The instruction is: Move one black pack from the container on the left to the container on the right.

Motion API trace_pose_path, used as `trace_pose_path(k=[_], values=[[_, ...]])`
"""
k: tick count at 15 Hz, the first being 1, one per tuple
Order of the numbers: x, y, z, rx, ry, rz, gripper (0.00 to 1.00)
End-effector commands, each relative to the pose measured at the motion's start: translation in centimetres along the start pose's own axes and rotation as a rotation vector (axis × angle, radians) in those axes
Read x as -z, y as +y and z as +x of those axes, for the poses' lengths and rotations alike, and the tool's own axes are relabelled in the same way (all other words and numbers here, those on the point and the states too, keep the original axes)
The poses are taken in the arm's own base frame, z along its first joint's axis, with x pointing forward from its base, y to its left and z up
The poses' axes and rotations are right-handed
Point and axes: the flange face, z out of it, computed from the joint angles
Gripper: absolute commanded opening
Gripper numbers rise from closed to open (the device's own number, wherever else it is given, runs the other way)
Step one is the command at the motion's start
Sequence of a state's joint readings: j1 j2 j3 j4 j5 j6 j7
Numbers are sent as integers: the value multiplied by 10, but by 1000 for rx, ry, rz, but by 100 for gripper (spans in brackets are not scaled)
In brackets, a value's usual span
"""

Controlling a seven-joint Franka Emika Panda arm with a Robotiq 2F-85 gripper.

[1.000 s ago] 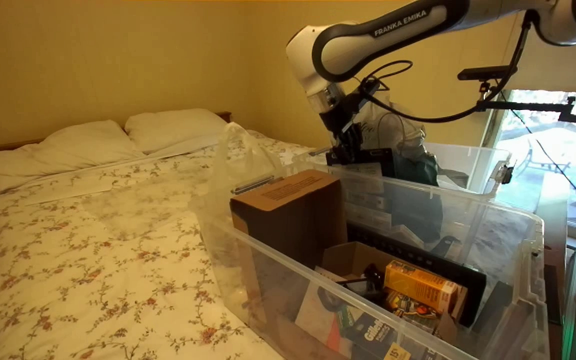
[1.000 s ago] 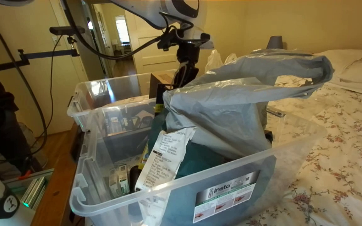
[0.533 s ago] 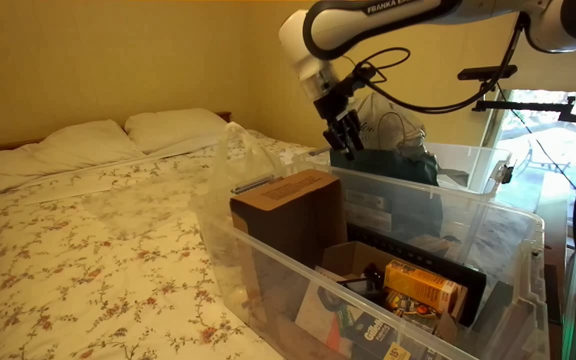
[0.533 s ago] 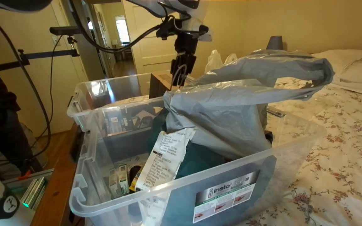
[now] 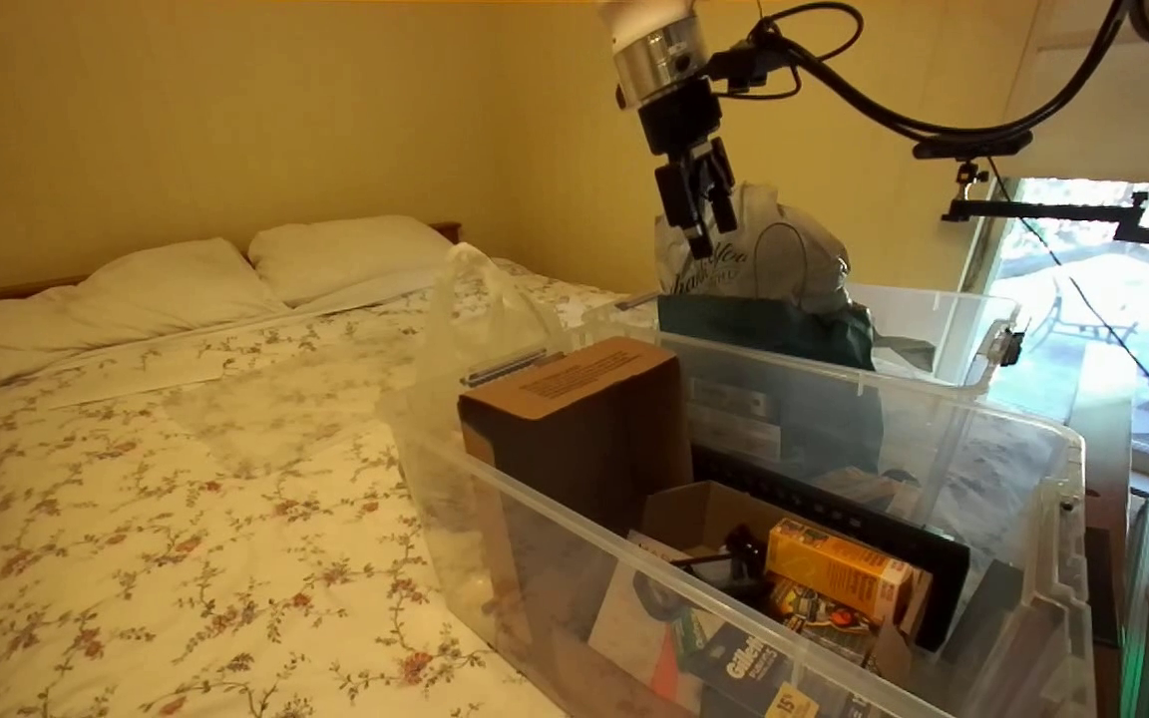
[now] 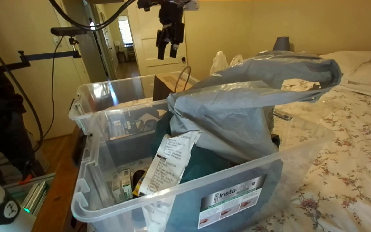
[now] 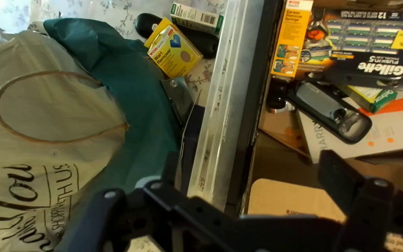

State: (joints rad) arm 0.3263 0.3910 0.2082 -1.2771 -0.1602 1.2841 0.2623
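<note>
My gripper (image 5: 714,237) hangs above the two clear containers, its fingers spread with nothing between them; in the wrist view the gripper (image 7: 248,159) spans the walls where they meet. A black Gillette pack (image 7: 380,52) lies among boxes in one container (image 5: 714,590). The other container (image 6: 232,201) holds a bag; there a dark flat pack (image 7: 193,129) stands nearly edge-on against the wall, partly hidden, and I cannot read it. Neither exterior view shows that dark one clearly.
A grey plastic bag (image 6: 233,119) over a green bag (image 7: 135,105) rises above the container rim. A tall cardboard box (image 5: 574,379) stands in the box container. A yellow wart remover box (image 7: 175,49) lies near the wall. The bed (image 5: 235,499) is alongside.
A second ago my gripper held a dark pack low over the bag container. It has let the pack go, which dropped down inside. The gripper has opened and risen well above the rims.
</note>
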Motion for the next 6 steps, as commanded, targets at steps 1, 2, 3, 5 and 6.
trace_pose_path(k=[1, 2, 3, 5, 6], values=[[-2, -12, -4, 17, 8, -32, 100], [-5, -20, -7, 25, 10, -46, 100], [-5, -23, -7, 28, 10, -47, 100], [-5, -18, -5, 20, 9, -45, 100], [-5, -14, -4, 13, 9, -44, 100]])
